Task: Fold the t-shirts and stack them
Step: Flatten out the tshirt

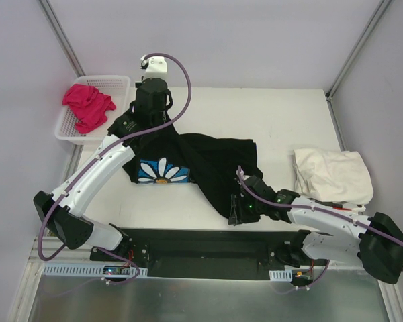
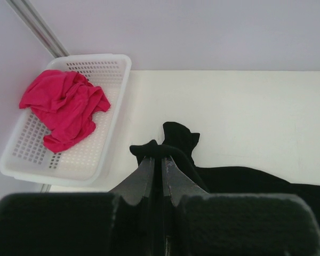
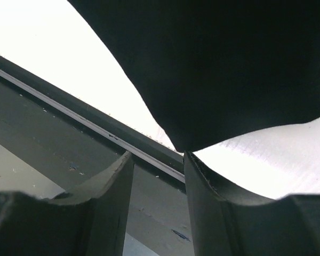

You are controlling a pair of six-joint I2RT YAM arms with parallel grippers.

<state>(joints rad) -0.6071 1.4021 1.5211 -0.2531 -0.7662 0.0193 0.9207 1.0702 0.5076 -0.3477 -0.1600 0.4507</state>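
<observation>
Currently the left gripper (image 2: 161, 156) is clamped tight on a bunched edge of the black t-shirt (image 1: 215, 161), its two fingers pressed together with the cloth pinched between their tips. That held edge is at the far left of the table (image 1: 282, 114), near the white basket (image 2: 122, 80). From there the rest of the shirt runs toward the middle of the table, rumpled, with the white daisy (image 1: 162, 171) on its blue patch facing up beside the left forearm.

The right gripper (image 3: 157, 160) sits at the shirt's near corner, by the table's front edge. Its fingers stand apart with nothing between them. The pointed lowest tip of the black cloth hangs right at the tip of one finger (image 3: 202, 181); whether it touches cannot be told.

The pink t-shirt (image 2: 64, 109) lies crumpled inside the basket. The cream t-shirts (image 1: 332, 174) lie in a loose pile at the table's right side, beside the right arm and apart from its gripper.
</observation>
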